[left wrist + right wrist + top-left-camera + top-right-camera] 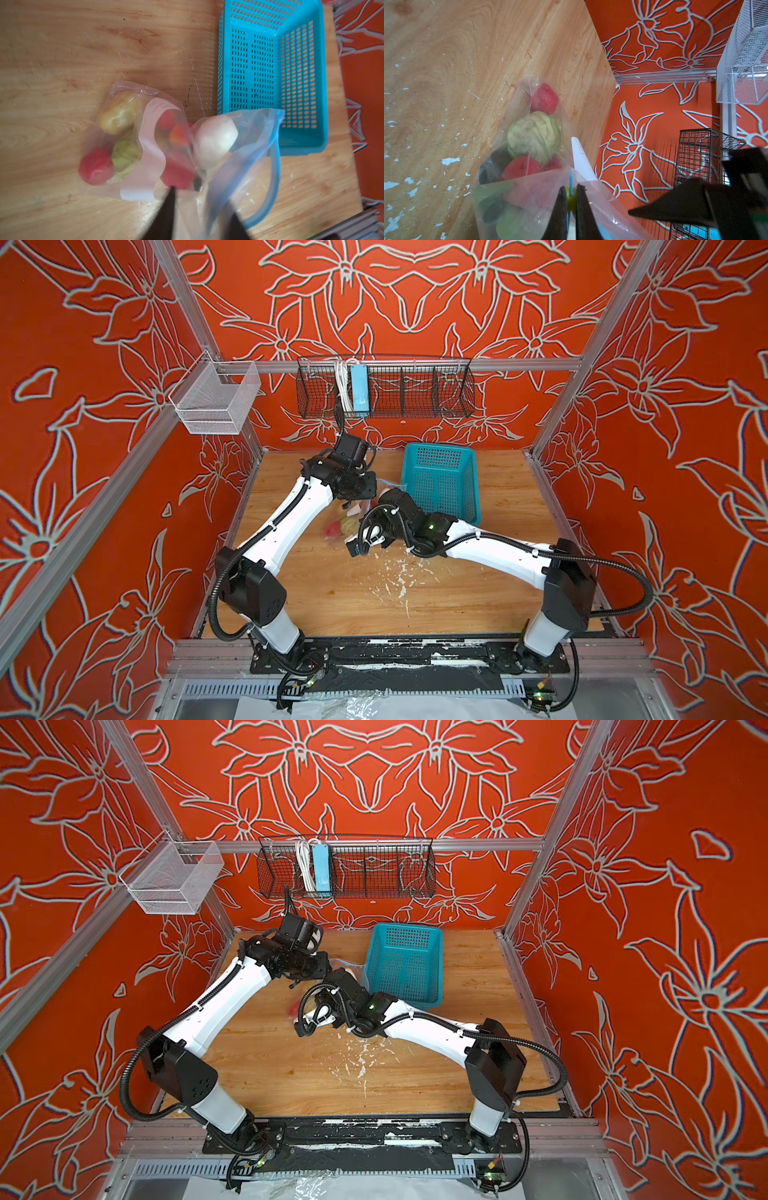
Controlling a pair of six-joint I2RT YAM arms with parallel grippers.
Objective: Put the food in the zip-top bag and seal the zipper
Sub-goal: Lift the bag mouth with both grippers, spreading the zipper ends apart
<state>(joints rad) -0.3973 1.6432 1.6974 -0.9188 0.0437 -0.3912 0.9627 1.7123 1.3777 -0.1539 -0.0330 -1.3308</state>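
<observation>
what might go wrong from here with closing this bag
1. The left gripper stands open around the zip-top bag film, so when the right gripper, shut on the slider tab, pulls, the whole bag may drag instead of zipping.
2. The white radish sits at the mouth, beside the bowed zipper; it could block the slider or roll out.

Faint print on the zip-top bag [249, 145] label [149, 158] is unreadable.
</observation>
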